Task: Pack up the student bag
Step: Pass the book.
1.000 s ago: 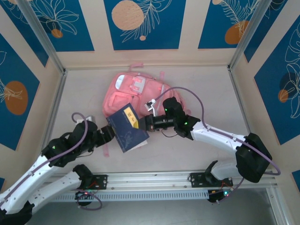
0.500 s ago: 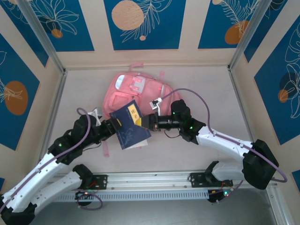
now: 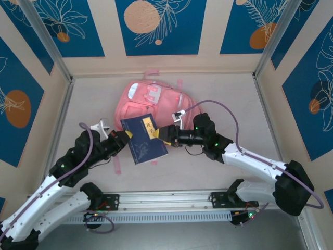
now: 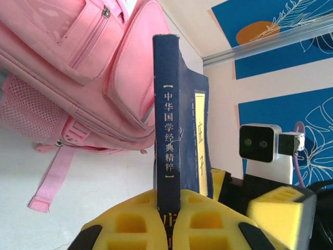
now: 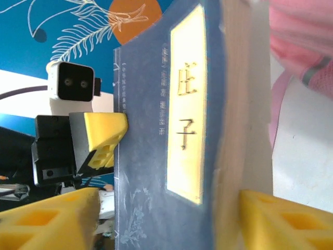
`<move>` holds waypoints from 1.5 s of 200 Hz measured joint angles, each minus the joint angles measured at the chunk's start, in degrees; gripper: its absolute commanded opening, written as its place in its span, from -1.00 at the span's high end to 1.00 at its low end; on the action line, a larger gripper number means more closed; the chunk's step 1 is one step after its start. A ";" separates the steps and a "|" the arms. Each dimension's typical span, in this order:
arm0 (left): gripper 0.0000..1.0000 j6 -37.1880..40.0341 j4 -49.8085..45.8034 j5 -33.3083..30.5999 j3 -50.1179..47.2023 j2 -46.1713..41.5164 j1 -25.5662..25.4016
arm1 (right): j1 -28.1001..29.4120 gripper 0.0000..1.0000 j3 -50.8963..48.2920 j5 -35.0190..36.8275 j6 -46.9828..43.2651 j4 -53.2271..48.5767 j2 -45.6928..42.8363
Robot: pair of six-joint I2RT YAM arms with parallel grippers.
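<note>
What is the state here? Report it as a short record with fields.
bag: student bag lying on the table, beyond both arms
book: dark blue book between the grippers, at the bag's near edge
left gripper: shut on the book
right gripper: open, fingers on either side of the book
packing: book not yet in the bag
</note>
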 measured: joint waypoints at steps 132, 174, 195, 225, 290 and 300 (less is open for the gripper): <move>1.00 -1.20 1.44 -0.46 0.00 -0.37 0.00 | -0.59 -0.71 -2.16 8.46 -2.56 -10.73 -8.04; 1.00 -4.74 2.54 -6.80 -0.11 -1.29 0.00 | 4.79 -0.60 0.42 18.91 7.06 -17.81 -12.26; 1.00 -7.67 3.45 -11.17 -0.15 -1.27 0.00 | 9.81 -0.74 1.73 23.04 12.79 -18.34 -11.34; 1.00 -12.96 5.16 -16.94 -1.70 -0.50 0.00 | 14.84 -0.88 1.77 26.10 19.52 -14.84 -7.65; 1.00 -17.99 7.08 -18.91 -2.01 4.42 0.00 | 14.91 -0.93 3.45 27.34 21.27 -6.16 -0.59; 1.00 -18.25 7.23 -18.80 -2.03 4.31 0.00 | 13.94 -0.92 3.45 27.10 21.44 -4.35 0.44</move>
